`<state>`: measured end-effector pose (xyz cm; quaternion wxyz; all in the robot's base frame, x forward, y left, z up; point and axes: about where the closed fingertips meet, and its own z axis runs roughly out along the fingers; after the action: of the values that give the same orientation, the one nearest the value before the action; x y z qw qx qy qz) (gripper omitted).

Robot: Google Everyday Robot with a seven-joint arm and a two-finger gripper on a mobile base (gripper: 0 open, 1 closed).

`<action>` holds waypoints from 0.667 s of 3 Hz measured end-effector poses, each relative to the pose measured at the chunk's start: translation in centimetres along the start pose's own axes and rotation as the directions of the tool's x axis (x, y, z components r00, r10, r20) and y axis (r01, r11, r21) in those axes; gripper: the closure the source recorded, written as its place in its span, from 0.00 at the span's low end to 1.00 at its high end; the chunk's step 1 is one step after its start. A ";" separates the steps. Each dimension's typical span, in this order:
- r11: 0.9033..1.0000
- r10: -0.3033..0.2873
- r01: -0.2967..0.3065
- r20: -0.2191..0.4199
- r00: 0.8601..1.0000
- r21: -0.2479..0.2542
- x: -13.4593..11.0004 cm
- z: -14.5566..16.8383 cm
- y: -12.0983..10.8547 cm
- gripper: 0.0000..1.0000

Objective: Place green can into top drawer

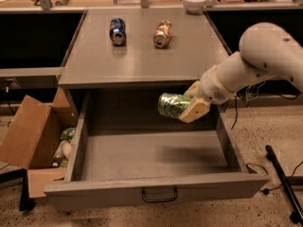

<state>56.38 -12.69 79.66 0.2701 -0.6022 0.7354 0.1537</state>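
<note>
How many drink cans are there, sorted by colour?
Green: 1, the green can, held by the gripper over the open top drawer
Blue: 1, the blue can, lying on the cabinet top
Copper-orange: 1, the copper-orange can, lying beside it
Total: 3

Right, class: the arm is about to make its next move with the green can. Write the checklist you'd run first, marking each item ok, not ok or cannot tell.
Top drawer pulled open: ok.
Green can held on its side in the gripper, jaws shut on it: ok.
Can over the drawer's opening, clear of the tabletop: ok.
Drawer floor bare beneath it: ok.
Blue can and copper can on the tabletop, out of the path: ok.
Low enough to release gently: cannot tell.
</note>
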 end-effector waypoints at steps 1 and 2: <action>0.999 0.016 -0.018 -0.031 0.999 -0.046 2.1 2.8 2.3 1.00; 0.996 0.045 -0.048 -0.042 0.998 -0.071 4.6 6.2 3.3 1.00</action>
<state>53.93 -12.22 71.60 0.2296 -0.5972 0.7485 0.1741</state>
